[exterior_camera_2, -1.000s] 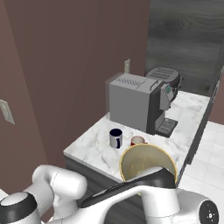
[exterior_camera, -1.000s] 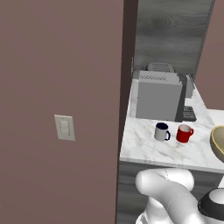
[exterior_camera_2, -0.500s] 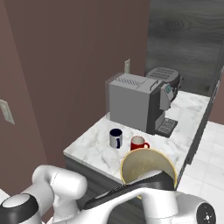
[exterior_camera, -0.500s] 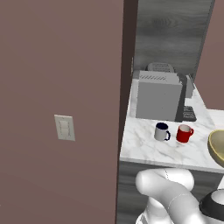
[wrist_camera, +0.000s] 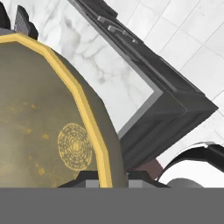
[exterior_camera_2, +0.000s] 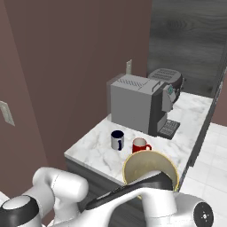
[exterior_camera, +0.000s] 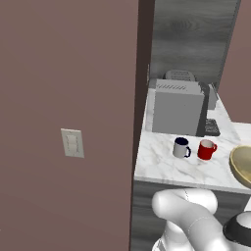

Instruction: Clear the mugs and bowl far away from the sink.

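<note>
Left base view: a white-grey mug (exterior_camera: 181, 147) and a red mug (exterior_camera: 206, 150) stand side by side on the marble tabletop (exterior_camera: 162, 164). Right base view: the tan bowl (exterior_camera_2: 150, 171) hangs above the tabletop's near edge. Hand view: the fingers (wrist_camera: 92, 177) pinch the bowl's rim. Probably the bowl is being carried; setting it down comes next.

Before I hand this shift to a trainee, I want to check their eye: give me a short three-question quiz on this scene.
1. True or false: the gripper is shut on the rim of the bowl.
2. Which mug stands nearer the wall: A, the red mug, or B, the white-grey mug?
3. Fill in: behind both mugs on the marble counter stands a grey ____.

Key: 1 true; 2 B; 3 coffee machine.
</note>
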Tool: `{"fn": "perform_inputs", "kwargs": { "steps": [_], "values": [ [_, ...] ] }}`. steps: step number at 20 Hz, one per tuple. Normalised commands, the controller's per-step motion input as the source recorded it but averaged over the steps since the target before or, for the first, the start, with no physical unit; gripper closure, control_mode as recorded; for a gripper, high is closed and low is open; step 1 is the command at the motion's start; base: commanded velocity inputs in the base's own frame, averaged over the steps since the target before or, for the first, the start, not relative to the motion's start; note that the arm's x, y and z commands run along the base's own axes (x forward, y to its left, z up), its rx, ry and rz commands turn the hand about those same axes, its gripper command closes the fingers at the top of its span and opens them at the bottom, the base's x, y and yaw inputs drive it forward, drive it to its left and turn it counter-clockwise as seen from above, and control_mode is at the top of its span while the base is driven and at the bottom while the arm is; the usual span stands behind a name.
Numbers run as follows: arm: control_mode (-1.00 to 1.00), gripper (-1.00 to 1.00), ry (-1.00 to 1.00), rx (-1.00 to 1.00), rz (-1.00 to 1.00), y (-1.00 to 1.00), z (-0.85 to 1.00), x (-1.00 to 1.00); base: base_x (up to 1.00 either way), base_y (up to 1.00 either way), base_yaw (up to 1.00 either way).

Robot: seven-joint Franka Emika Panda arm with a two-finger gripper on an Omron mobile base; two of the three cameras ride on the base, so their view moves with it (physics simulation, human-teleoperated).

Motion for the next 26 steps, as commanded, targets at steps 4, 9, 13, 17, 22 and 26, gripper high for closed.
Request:
{"fn": "perform_inputs", "kwargs": {
  "steps": [4, 9, 13, 17, 22, 26],
  "values": [
    [-1.00, 1.00, 0.00, 0.00, -0.01, -0.10, 0.00, 0.20, 0.00, 0.00, 0.00],
    [-1.00, 1.00, 0.00, 0.00, -0.01, -0.13, 0.00, 0.21, 0.00, 0.00, 0.00],
    [-1.00, 1.00, 0.00, 0.00, -0.01, -0.10, -0.02, 0.24, 0.00, 0.00, 0.00],
    [-1.00, 1.00, 0.00, 0.00, -0.02, -0.03, -0.04, 0.24, 0.00, 0.00, 0.00],
    [-1.00, 1.00, 0.00, 0.00, -0.02, 0.00, -0.06, 0.23, 0.00, 0.00, 0.00],
    [-1.00, 1.00, 0.00, 0.00, -0.02, 0.00, -0.10, 0.19, 0.00, 0.00, 0.00]
  ]
}}
